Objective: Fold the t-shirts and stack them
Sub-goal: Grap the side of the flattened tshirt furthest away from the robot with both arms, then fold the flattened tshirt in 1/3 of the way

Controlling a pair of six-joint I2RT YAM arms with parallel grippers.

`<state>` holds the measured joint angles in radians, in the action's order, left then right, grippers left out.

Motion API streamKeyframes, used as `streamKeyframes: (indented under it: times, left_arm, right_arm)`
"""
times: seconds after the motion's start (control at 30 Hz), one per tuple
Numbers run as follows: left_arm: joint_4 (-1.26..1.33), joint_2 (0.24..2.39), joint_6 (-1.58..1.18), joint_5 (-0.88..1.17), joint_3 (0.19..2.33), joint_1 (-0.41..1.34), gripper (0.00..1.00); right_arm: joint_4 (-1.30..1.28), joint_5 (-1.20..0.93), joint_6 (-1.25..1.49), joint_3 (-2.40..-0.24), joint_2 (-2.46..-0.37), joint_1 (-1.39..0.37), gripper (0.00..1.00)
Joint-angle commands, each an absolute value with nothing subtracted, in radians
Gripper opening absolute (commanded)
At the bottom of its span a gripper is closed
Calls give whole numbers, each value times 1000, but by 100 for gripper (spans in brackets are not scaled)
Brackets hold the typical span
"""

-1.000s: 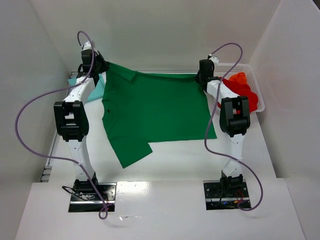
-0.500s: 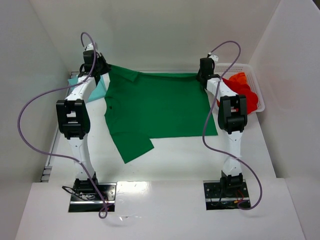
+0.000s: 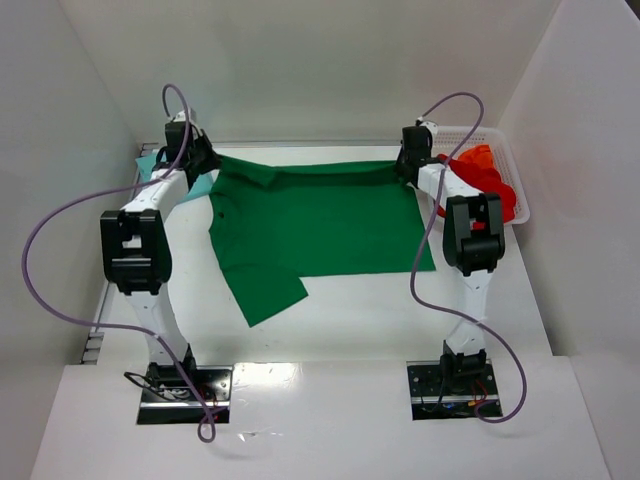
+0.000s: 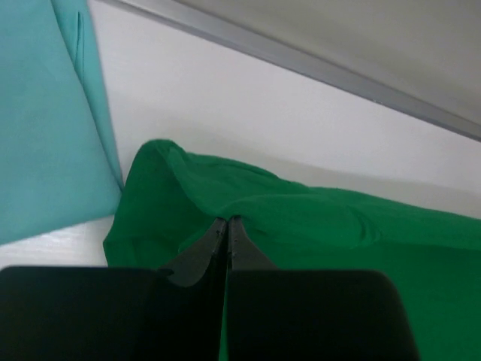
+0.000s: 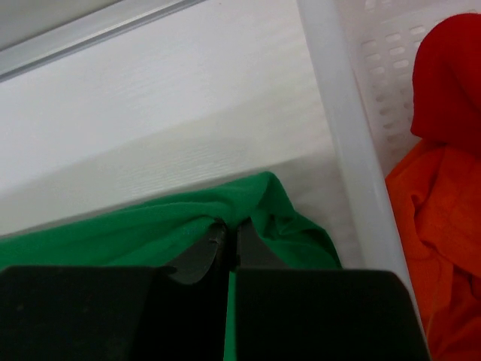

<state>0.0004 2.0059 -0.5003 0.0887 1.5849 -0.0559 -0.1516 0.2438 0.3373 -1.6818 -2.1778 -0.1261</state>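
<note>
A dark green t-shirt (image 3: 320, 225) lies spread on the white table, one sleeve pointing toward the front left. My left gripper (image 3: 207, 160) is shut on its far left corner, with cloth bunched around the tips (image 4: 227, 222). My right gripper (image 3: 405, 165) is shut on its far right corner (image 5: 229, 226). The far edge hangs taut between the two grippers, lifted off the table. A pale teal t-shirt (image 3: 185, 172) lies at the far left, also in the left wrist view (image 4: 45, 113). Red t-shirts (image 3: 490, 180) are heaped in the basket, also in the right wrist view (image 5: 443, 180).
A white plastic mesh basket (image 3: 500, 140) stands at the far right; its wall (image 5: 349, 135) is close beside my right gripper. The back wall's metal strip (image 4: 301, 64) runs just beyond the shirt. Side walls enclose the table.
Both grippers have lowered the shirt's far edge a little, and the rest of the shirt lies much as before. The grip is unchanged.
</note>
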Motion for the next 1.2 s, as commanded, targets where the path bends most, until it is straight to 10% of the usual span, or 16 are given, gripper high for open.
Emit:
streamKeyframes:
  times: [0.0, 1.17]
  left_arm:
    - [29, 1865, -517, 123, 1478, -63, 0]
    - [-35, 1700, -517, 130, 1244, -63, 0]
  right_arm:
    - [-144, 236, 348, -1661, -2091, -114, 0]
    - [-334, 295, 89, -1967, -2247, -94, 0]
